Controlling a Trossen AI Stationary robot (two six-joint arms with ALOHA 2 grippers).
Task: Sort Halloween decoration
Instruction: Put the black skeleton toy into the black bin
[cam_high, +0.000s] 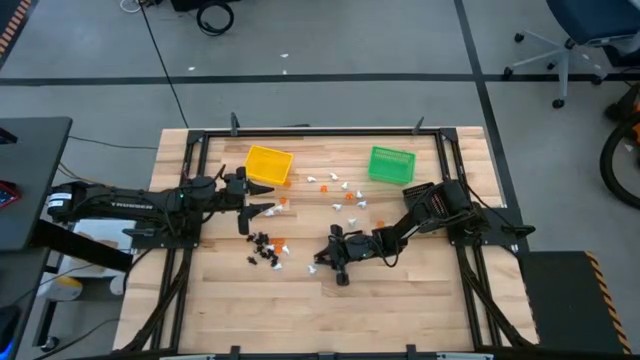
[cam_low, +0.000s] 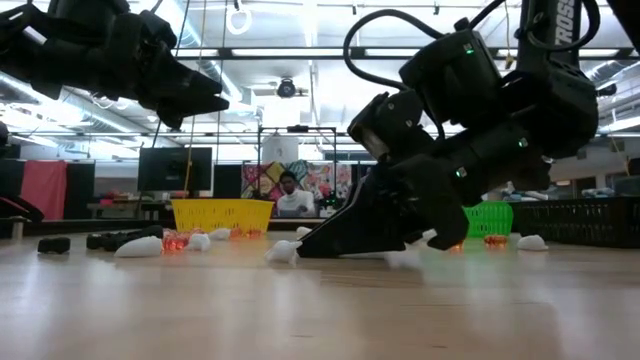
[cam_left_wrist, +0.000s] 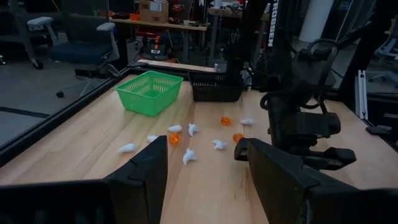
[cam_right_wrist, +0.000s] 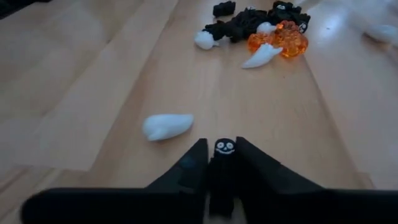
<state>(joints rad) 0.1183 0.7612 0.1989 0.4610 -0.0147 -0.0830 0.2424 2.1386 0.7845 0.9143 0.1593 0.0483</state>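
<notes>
The right gripper (cam_right_wrist: 221, 163) is down on the wooden table (cam_high: 400, 300), pinching a little black toy (cam_right_wrist: 224, 149) with a smiley face between its fingers. A white toy (cam_right_wrist: 166, 126) is lying just beside it. More black, orange and white toys (cam_right_wrist: 261, 28) are sitting in a pile farther off. The left gripper (cam_left_wrist: 205, 168) is hanging above the table with its fingers half open, holding nothing.

Yellow bin (cam_high: 268, 164) and green bin (cam_high: 391, 164) well apart near far edge of wooden counter (cam_high: 400, 310); black bin (cam_left_wrist: 215, 86) beside green; seated person (cam_low: 291, 197) beyond; office chair (cam_high: 577, 38) on floor.
</notes>
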